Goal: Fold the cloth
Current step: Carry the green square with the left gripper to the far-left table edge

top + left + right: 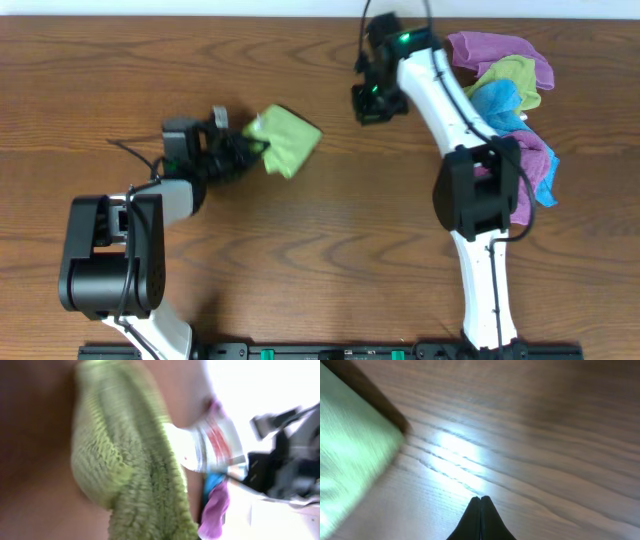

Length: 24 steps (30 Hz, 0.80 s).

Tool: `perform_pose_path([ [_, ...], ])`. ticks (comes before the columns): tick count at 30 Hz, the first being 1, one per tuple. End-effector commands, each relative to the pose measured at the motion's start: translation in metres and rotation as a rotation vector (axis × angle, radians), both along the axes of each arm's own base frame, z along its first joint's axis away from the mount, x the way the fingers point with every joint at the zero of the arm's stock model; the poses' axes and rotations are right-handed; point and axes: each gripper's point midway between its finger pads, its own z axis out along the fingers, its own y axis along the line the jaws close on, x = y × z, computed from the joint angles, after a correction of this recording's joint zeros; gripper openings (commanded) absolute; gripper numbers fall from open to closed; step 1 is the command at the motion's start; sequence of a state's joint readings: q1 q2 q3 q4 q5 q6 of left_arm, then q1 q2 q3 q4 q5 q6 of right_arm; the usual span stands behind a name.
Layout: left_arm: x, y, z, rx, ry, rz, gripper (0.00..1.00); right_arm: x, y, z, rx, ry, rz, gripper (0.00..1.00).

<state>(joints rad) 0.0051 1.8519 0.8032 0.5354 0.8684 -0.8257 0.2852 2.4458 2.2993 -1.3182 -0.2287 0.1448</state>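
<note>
Left hand [243,150] is clamped on the edge of the green cloth [290,138], which sits bunched just past its fingertips on the counter [330,230]. Right hand [481,505] is pinched together above bare wood, cloth nearby.

Brown wood-grain table [300,260], white strip [200,8] beyond, bright glare patch [456,449]

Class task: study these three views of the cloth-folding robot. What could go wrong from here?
1. The left pincer meets only one edge of the bunched lime-green terry cloth. The left wrist view is blurred, perhaps by fast motion, so the fold may slip open.
2. The right pincer is shut and apart from that cloth, so nothing steadies it.
</note>
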Motion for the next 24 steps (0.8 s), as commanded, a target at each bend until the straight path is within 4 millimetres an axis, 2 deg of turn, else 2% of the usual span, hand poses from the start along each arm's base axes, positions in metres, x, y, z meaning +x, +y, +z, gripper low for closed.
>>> perform_pose_path([
  [1, 0.05, 0.025, 0.047, 0.006, -0.113, 0.117, 0.06, 0.008, -0.002, 0.022, 0.004, -0.049, 0.026, 0.01],
  [3, 0.078, 0.054, 0.072, 0.034, -0.175, 0.234, 0.06, 0.008, -0.003, 0.032, 0.002, -0.066, 0.051, 0.01],
  [5, 0.096, 0.081, 0.094, 0.058, -0.231, 0.319, 0.06, 0.009, -0.004, 0.038, -0.004, -0.076, 0.065, 0.01],
  [7, 0.106, 0.105, 0.11, 0.071, -0.27, 0.377, 0.06, 0.009, -0.004, 0.04, -0.008, -0.081, 0.071, 0.01],
  [9, 0.109, 0.122, 0.117, 0.074, -0.288, 0.408, 0.06, 0.01, -0.004, 0.04, -0.007, -0.083, 0.071, 0.01],
  [17, 0.103, 0.171, 0.109, 0.082, -0.248, 0.478, 0.06, 0.016, -0.003, 0.041, -0.001, -0.114, 0.083, 0.01],
  [22, 0.104, 0.186, 0.101, 0.148, -0.249, 0.506, 0.06, 0.021, -0.001, 0.042, 0.008, -0.134, 0.083, 0.01],
  [24, 0.111, 0.194, 0.098, 0.172, -0.251, 0.523, 0.05, 0.022, 0.0, 0.043, 0.012, -0.137, 0.084, 0.01],
])
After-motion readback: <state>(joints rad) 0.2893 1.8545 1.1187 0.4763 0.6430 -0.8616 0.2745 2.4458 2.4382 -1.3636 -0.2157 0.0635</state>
